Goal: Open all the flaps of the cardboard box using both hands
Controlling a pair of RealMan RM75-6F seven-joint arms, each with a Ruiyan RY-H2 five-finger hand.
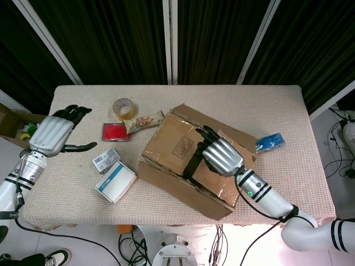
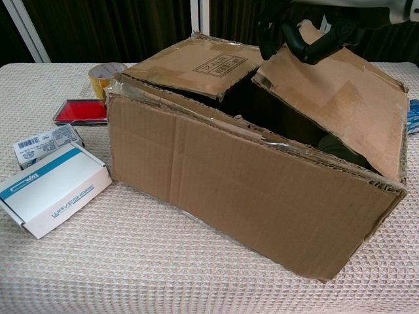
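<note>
The brown cardboard box (image 1: 177, 145) lies in the middle of the table and fills the chest view (image 2: 249, 190). Its left top flap (image 2: 196, 65) lies nearly flat. Its right top flap (image 2: 340, 98) is tilted, with a dark gap between the two. My right hand (image 1: 222, 155) rests on top of the box, and its dark fingers (image 2: 304, 42) curl over the upper edge of the right flap. My left hand (image 1: 55, 133) hovers at the table's left edge, well away from the box, fingers spread and holding nothing. It does not show in the chest view.
Left of the box are a tape roll (image 1: 123, 108), a red flat case (image 1: 115, 132), a snack packet (image 1: 145, 121) and two small white-and-blue boxes (image 1: 115, 181) (image 1: 105, 159). A blue packet (image 1: 270, 142) lies to the box's right. Another carton (image 1: 11, 124) stands off the table at the left.
</note>
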